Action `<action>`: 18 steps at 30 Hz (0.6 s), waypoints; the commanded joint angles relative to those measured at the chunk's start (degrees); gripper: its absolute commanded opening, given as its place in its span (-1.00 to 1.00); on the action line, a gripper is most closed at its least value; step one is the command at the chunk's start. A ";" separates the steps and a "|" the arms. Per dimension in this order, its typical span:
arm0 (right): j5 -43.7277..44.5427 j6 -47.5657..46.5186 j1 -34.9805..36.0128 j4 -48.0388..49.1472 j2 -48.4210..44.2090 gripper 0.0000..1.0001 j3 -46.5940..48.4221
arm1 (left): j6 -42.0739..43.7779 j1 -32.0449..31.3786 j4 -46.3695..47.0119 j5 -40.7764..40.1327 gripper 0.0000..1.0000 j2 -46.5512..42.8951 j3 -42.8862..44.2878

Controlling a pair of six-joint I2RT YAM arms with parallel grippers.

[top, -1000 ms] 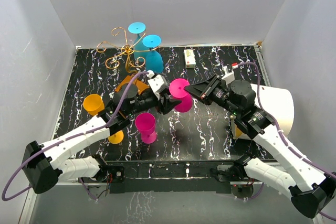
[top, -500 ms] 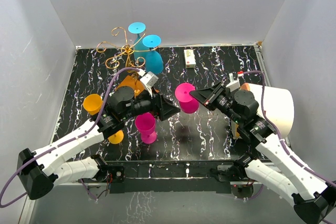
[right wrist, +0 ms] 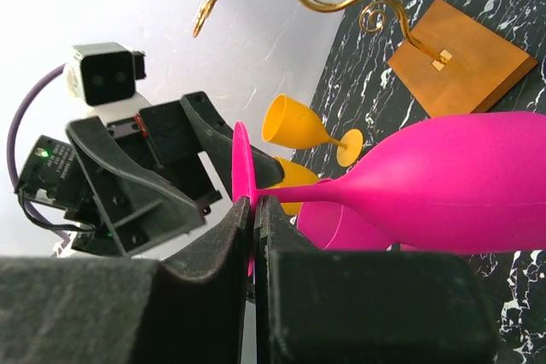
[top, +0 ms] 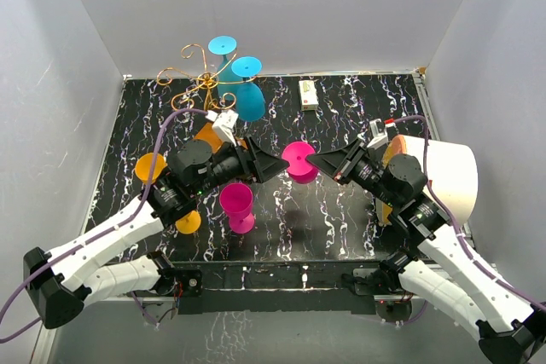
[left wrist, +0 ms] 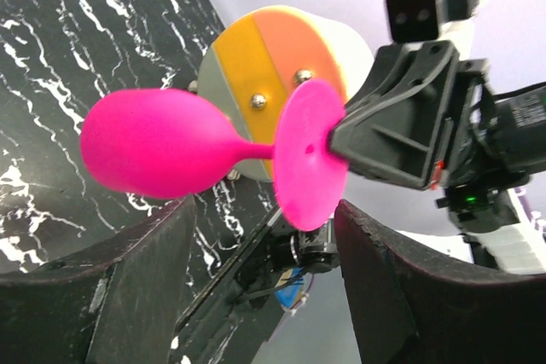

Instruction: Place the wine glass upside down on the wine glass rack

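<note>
— What does the wine glass look like?
— Magenta and opaque: a rounded bowl, a thin stem and a flat round foot.
— Is it upright?
— No. It hangs upside down in the air with its stem about vertical. The right gripper pinches the rim of its foot, and the bowl points down toward the table.
— And the wine glass rack?
— It is a thin gold wire tree with curled arms on a flat orange-brown base, standing at the far left. 2 blue glasses hang on it, foot up. The magenta glass is well apart from it.
</note>
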 commanded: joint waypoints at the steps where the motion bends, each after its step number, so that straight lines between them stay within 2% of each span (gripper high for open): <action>1: -2.33 -0.83 0.13 5.09 -0.67 -1.00 -0.69 | -3.48 -0.08 6.18 -0.03 0.24 -2.46 -0.18; 9: -10.61 -1.09 0.18 14.38 1.28 -1.00 -1.66 | -4.82 0.04 8.67 3.49 -0.07 0.06 0.39; 16: -10.17 -1.94 0.12 14.18 1.87 -1.00 -1.24 | -4.91 0.95 9.57 6.20 -0.54 0.54 0.28; 18: -9.57 -2.04 0.17 14.11 1.75 -1.00 -1.29 | -5.22 1.44 9.46 6.20 -0.75 0.27 0.05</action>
